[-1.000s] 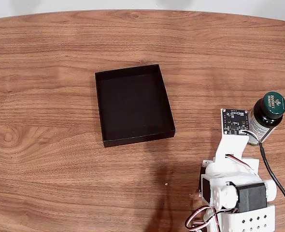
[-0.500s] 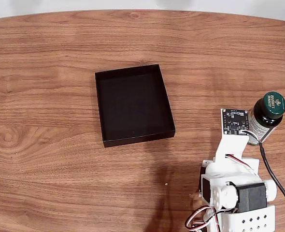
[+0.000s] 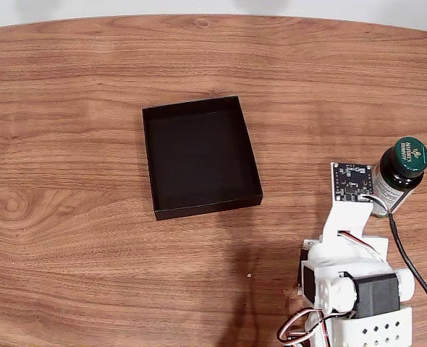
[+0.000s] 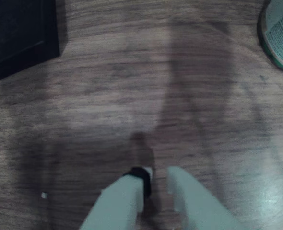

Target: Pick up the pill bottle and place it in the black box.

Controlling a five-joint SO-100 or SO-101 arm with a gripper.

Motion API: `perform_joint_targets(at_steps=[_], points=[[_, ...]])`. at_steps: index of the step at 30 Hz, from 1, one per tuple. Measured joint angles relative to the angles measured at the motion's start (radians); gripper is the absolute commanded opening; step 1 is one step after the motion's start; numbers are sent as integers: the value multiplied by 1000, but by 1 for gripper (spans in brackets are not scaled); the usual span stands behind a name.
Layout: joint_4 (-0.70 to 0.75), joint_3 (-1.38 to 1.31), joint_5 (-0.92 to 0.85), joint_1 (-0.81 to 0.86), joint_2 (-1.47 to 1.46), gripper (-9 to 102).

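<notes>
claw (image 4: 158, 175) tips nearly closed, wrist view

Looks like a hobbyist's desk setup here: a wood-grain table (image 3: 69, 238) with a curved edge, a pale wall behind, exposed servo wiring (image 3: 300, 329).

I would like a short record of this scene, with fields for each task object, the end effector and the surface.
pill bottle: upright on the table, right of the arm in the fixed view, green cap on
black box: open, nothing inside, left of the bottle
end effector: fingers nearly together, holding nothing, low over bare wood
table: brown wood grain
task state: bottle not yet grasped
</notes>
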Motion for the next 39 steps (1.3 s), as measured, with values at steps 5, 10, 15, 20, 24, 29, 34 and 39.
perform_joint_targets(at_steps=[5, 10, 15, 20, 24, 29, 34, 39], points=[[0, 0, 0, 0, 0, 1], [0, 0, 0, 0, 0, 1], [0, 0, 0, 0, 0, 1], [0, 0, 0, 0, 0, 1], [0, 0, 0, 0, 0, 1], [0, 0, 0, 0, 0, 1], [0, 0, 0, 0, 0, 1], [0, 0, 0, 0, 0, 3]])
